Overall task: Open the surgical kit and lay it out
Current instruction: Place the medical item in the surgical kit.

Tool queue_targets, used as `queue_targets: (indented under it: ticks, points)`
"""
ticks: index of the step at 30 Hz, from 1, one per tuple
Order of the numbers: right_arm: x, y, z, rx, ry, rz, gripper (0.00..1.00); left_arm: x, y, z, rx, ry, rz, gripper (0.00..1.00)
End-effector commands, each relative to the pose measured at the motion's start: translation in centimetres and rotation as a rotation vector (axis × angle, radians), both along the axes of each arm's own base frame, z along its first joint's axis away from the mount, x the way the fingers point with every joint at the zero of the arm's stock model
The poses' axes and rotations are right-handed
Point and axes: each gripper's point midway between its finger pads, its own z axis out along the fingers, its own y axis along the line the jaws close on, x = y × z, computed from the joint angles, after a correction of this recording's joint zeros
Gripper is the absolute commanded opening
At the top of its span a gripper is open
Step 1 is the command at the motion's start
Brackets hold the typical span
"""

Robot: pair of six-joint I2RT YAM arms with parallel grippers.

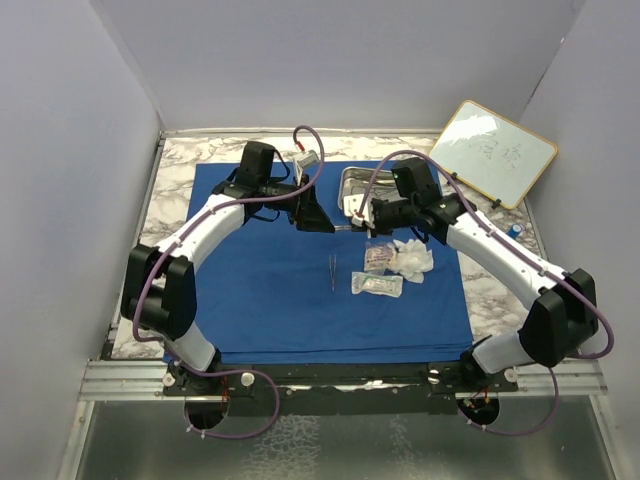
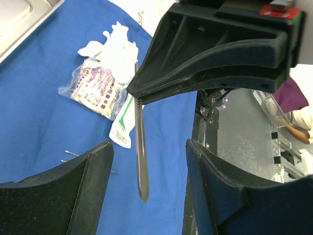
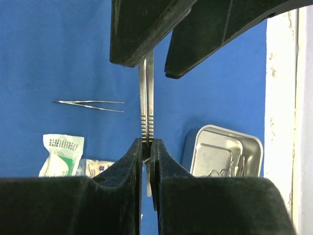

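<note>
Steel forceps (image 3: 146, 117) aloft over blue wrap (image 3: 58, 49)

Large royal-blue cloth wrap (image 1: 270, 300): woven fabric, matt, lying smooth.
Shallow rectangular steel tray (image 3: 222, 147): bare metal, dull satin sheen, brighter rim.
Slim ribbed steel forceps (image 3: 146, 117): polished metal, cross-ridged at the grip.
Thin steel tweezers (image 3: 88, 105): bright bare metal.
Crumpled white gauze (image 1: 412, 258): soft matt fabric.
Clear packets (image 2: 95, 88): glossy, crinkled plastic film, printed.
Left gripper (image 2: 149, 144), right gripper (image 3: 148, 142): matt black plastic, finely grainy.
Marble-patterned table (image 1: 180, 190): smooth, faint gloss.
Wood-framed whiteboard (image 1: 495, 150), table's far right corner: glossy white face, pale matt wood rim.
</note>
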Motion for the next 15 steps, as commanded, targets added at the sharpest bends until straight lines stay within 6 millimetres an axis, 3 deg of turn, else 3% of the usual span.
queue_targets:
  ticks: [1,8,15]
  points:
    - [0.1,0.1,1.6,0.025,-0.070,-0.015,0.01,-0.6,-0.5,0.0,-0.010,0.068,-0.036,0.64]
    - [0.0,0.0,1.7,0.031,-0.089,-0.015,0.01,-1.2,-0.7,-1.3,0.023,0.126,-0.048,0.55]
    - [-0.3,-0.2,0.8,0.012,-0.081,-0.004,0.01,-1.1,-0.9,-1.4,0.028,0.128,-0.049,0.48]
